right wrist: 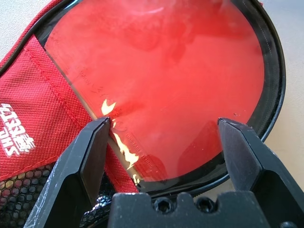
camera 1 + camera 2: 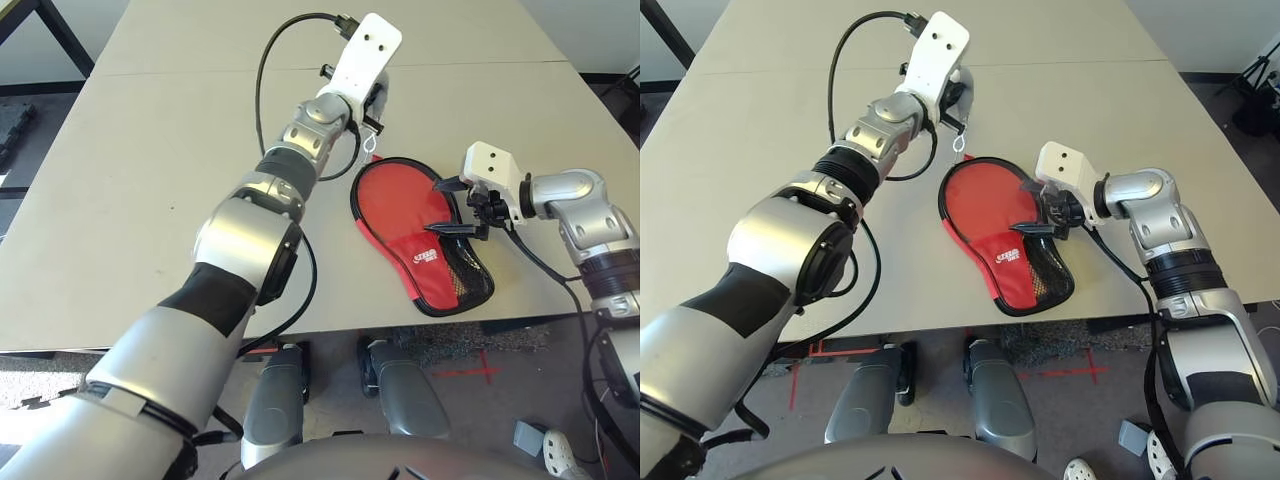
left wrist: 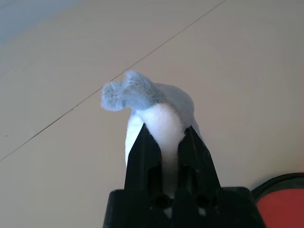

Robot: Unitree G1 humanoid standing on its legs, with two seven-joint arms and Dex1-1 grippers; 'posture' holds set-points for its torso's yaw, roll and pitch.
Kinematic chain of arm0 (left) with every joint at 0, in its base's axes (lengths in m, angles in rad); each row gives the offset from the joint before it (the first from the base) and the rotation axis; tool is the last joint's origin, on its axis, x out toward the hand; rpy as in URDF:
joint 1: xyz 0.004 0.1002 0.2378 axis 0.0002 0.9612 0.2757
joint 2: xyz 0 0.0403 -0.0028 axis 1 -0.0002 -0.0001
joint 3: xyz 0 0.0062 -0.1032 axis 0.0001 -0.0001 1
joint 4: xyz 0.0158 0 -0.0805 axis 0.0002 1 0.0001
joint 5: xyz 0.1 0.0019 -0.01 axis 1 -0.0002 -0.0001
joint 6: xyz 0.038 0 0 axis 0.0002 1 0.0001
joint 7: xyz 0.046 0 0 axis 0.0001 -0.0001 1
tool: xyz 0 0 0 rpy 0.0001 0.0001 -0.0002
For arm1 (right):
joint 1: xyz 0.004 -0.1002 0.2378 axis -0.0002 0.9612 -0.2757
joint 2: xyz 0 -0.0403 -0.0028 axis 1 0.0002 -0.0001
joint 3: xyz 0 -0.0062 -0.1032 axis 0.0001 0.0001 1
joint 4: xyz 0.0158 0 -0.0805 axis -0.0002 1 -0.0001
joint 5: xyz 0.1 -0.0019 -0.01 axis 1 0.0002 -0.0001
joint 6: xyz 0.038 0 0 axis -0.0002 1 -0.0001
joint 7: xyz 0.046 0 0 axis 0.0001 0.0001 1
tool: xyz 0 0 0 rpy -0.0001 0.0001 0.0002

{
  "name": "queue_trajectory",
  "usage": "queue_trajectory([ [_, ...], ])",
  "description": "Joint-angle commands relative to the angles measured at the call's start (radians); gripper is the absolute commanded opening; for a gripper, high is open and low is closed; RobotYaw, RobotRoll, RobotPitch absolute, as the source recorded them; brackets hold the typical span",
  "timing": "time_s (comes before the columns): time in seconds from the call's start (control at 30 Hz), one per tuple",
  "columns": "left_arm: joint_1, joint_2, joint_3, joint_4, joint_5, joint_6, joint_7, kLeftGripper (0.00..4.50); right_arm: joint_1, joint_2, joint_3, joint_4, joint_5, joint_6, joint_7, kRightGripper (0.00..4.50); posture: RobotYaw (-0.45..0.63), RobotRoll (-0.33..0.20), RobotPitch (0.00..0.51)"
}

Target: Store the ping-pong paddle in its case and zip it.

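On the table's (image 2: 130,200) near edge the ping-pong paddle (image 1: 156,80) lies inside the unzipped case (image 2: 425,268), so the wide-spread right gripper (image 2: 448,207) should pin the rim steady while the left gripper (image 3: 164,142), clamped on a soft white lump (image 3: 156,109), draws the zipper round.

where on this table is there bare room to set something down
The table is bare on the robot's left of the left arm, and across the far strip beyond the seam. The right part is crowded: the case with the paddle inside lies there, the right gripper over it, the left gripper just beyond it.
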Motion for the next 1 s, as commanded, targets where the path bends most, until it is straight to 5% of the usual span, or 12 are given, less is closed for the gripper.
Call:
queue_trajectory([
  [0.03, -0.055, -0.053, 0.004, -0.016, 0.016, -0.044, -0.017, 0.08, 0.105, 0.017, 0.107, 0.051, -0.073, 0.050, 0.009, 4.50, -0.11, 0.000, 0.213],
  [0.33, -0.026, -0.198, -0.038, -0.028, 0.050, -0.037, -0.144, 0.08, 0.136, 0.010, 0.100, 0.014, -0.065, 0.069, -0.005, 4.50, -0.14, 0.000, 0.213],
  [0.73, -0.047, -0.152, -0.006, -0.041, 0.025, -0.027, -0.182, 4.48, 0.143, 0.023, 0.099, 0.013, -0.064, 0.073, -0.025, 4.50, -0.12, 0.000, 0.213],
  [1.0, -0.056, -0.068, 0.009, -0.046, 0.034, -0.034, -0.196, 4.48, 0.131, 0.031, 0.105, 0.030, -0.071, 0.063, -0.025, 4.50, -0.11, 0.000, 0.215],
])
